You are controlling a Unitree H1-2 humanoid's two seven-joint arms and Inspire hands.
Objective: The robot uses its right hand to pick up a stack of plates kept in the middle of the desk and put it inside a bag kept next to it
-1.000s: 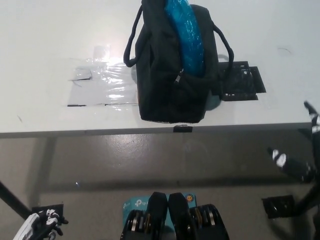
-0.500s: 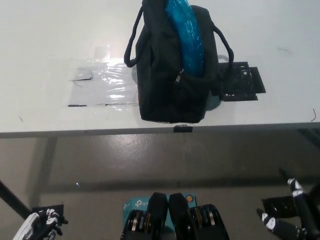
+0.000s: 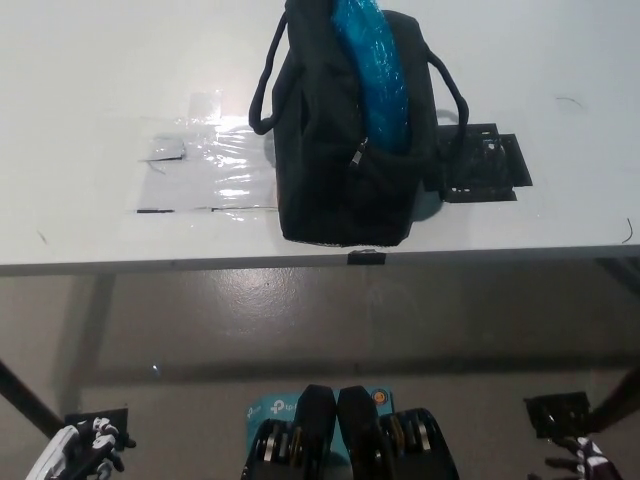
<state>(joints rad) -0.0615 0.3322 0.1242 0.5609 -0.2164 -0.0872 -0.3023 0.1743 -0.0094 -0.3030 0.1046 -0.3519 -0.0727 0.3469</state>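
Plates (image 3: 372, 75), a blue stack wrapped in clear film, stood on edge inside the black bag (image 3: 345, 150), their upper rim rising out of its open top between the two carry handles. Nearest the camera, at the bottom left corner, the white left hand (image 3: 85, 450) rested low beside the robot, below the desk edge; whether its fingers were apart or closed could not be told. At the bottom right corner only a sliver of the black-and-white right hand (image 3: 580, 465) showed, well below the desk and far from the bag, its state likewise impossible to tell. Farther up, the white desk (image 3: 90, 80) carried the bag upright near its front edge. A shiny patch of clear tape (image 3: 205, 170) lay on the desk just left of the bag, and a black flat piece (image 3: 485, 160) lay just right of it, partly tucked behind the bag's side.
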